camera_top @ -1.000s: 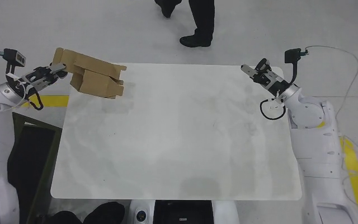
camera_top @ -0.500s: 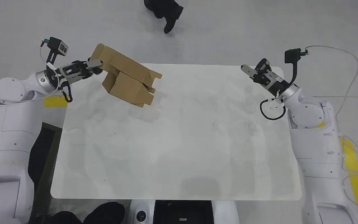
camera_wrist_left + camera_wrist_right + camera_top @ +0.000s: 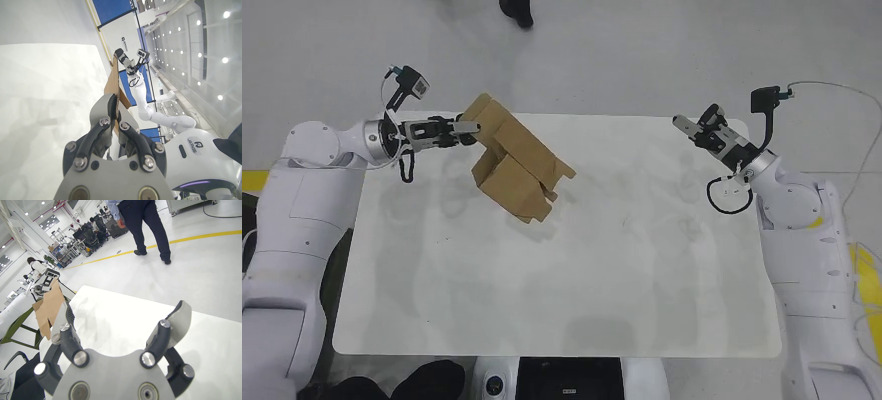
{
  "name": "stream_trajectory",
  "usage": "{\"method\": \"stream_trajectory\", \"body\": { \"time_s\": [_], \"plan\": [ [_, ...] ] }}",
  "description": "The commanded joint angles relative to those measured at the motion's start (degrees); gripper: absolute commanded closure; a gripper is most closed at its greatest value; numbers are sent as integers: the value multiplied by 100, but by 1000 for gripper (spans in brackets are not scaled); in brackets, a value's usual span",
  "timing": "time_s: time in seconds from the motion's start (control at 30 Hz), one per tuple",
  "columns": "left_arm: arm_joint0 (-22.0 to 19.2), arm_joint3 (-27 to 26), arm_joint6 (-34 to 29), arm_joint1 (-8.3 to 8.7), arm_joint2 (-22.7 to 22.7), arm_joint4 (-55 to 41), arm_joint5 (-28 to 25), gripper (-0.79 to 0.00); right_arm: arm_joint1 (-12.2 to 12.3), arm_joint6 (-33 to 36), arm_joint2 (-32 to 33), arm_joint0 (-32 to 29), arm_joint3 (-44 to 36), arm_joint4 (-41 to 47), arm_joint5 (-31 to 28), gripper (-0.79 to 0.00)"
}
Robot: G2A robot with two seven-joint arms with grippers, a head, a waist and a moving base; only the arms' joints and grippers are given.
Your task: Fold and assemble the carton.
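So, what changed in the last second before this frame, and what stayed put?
The left gripper, shut on the carton throughout, swung it from beyond the far left corner of the table inward, so the carton is now over the tabletop, nearer the middle. Nothing was taken hold of or let go. The right gripper stayed open at the far right corner.

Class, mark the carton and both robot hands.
carton [image 3: 514,180], top view, brown side panel.
left hand [image 3: 115,109], left wrist view, between its fingertips.
right hand [image 3: 123,308], right wrist view, between its fingertips.

Top camera looks down; all 3 views share the carton [image 3: 517,172].
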Motion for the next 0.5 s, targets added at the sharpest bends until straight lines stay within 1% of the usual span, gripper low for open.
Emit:
{"method": "stream_trajectory", "body": {
  "time_s": [0.0,0.23,0.33,0.47],
  "plan": [
    [-28,-24,10,-49,125,0,-9,0,0,0,0,0,0,0,0,-785],
    [-130,-125,-74,-229,535,-51,75,0,0,0,0,0,0,0,0,-785],
    [-173,-150,-54,-296,640,-97,55,0,0,0,0,0,0,0,0,-785],
    [-189,-151,-48,-332,684,-144,50,0,0,0,0,0,0,0,0,-785]
  ]
}}
